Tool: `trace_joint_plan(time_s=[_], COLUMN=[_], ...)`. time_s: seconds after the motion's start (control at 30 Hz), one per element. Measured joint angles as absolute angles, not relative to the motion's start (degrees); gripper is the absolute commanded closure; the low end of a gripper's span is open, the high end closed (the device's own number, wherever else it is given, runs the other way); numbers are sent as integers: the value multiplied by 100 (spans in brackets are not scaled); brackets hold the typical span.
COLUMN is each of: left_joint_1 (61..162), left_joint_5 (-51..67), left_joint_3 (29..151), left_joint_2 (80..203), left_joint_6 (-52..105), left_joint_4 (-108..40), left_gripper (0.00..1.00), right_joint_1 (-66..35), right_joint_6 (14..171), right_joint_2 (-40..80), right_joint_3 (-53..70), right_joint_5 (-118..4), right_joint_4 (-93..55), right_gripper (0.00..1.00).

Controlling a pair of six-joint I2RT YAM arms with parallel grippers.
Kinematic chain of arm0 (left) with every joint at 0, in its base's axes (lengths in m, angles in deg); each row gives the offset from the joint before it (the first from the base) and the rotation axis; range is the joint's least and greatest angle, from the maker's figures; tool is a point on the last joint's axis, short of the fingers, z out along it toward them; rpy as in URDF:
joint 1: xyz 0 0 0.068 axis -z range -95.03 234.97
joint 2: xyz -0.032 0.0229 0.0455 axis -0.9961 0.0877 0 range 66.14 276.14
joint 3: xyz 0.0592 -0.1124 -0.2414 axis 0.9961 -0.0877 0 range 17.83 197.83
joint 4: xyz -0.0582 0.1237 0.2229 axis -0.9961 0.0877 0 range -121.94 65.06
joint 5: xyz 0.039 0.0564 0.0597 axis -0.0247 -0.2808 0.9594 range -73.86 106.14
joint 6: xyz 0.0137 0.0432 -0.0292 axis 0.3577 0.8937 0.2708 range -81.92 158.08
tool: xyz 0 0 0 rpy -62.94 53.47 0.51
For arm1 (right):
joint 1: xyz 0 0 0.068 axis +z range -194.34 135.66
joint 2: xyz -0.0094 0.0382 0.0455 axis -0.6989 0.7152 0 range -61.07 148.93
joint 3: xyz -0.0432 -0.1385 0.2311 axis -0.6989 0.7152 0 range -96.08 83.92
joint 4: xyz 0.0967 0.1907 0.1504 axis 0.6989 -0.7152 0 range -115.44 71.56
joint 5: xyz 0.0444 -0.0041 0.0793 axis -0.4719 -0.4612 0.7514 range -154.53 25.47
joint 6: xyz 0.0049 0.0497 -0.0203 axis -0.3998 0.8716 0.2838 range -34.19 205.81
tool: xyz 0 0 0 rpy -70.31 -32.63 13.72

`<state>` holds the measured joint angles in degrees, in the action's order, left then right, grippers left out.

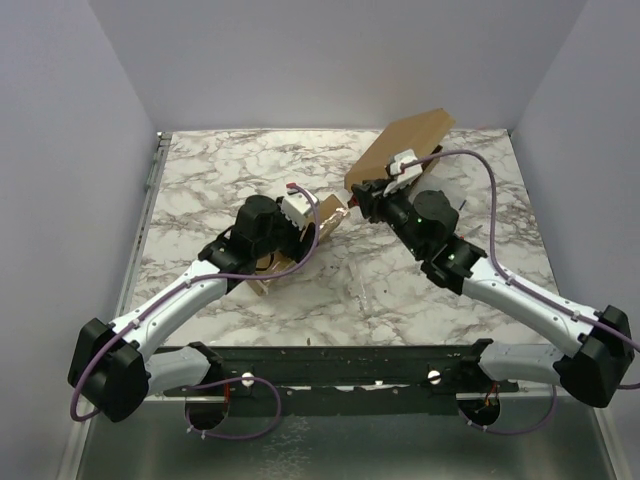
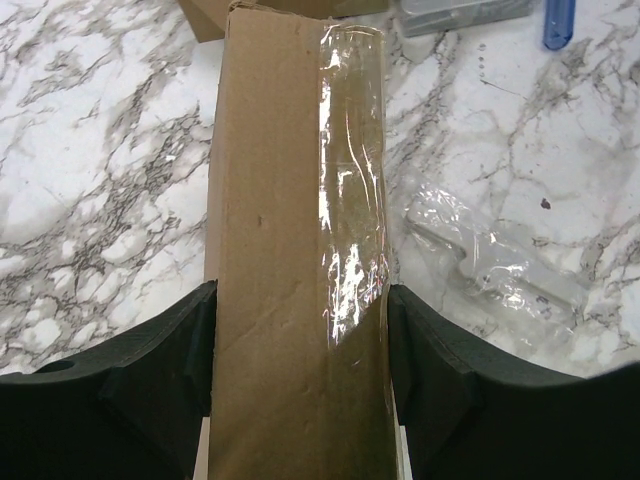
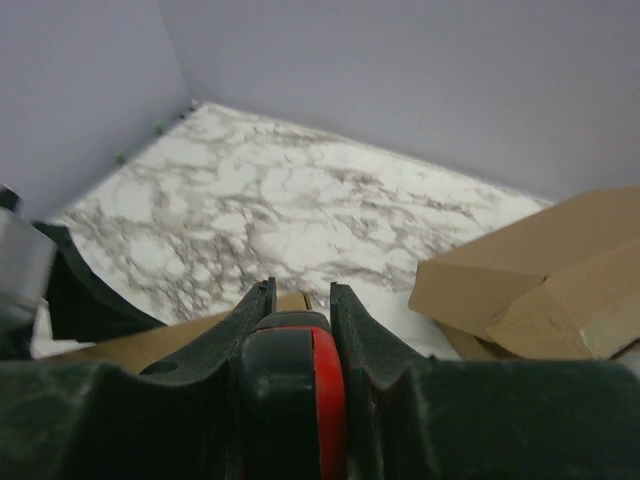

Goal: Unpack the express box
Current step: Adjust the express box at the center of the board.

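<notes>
The brown cardboard express box (image 2: 290, 250) sits mid-desk between the two arms. The left jaws clamp one long panel of it from both sides, and a strip of glossy clear tape (image 2: 352, 200) runs down that panel. The right jaws are closed on a black-and-red tool (image 3: 300, 370), likely a cutter, near the box's taped end. I'd say the step is slitting the tape. To do it well, the left side should pin the box firmly to the white marble-patterned desk (image 1: 240, 170) while the tool runs shallow along the tape, away from the clamping jaws. A crumpled clear plastic wrapper (image 2: 490, 265) lies just beside the box.
</notes>
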<state>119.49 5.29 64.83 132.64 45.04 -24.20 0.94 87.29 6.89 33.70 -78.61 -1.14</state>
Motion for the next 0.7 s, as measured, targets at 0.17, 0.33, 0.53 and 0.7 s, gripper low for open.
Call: trace_joint_plan(time_s=[0.17,0.33,0.53,0.7], left_joint_1=[11906,11897,11670,10959], left_joint_5=[684,701,703,161], left_joint_3=[6483,6599,7110,7453], left_joint_2=[13278,13389,13800,14176], left_joint_6=[4403,4229,3418,2283], left_joint_4=[-2457,-2415,-2129,-1985], left_gripper=[83,82,78,78], right_joint_1=[137,148,-110,-492], right_joint_6=[8936,9052,9404,9874], right_joint_2=[410,307,1483,2656], right_joint_3=[2450,1748,391,240], right_joint_5=[-7997,-8740,-9507,-8830], right_joint_4=[-630,-1482,-3884,-6142], right_gripper=[98,97,95,87])
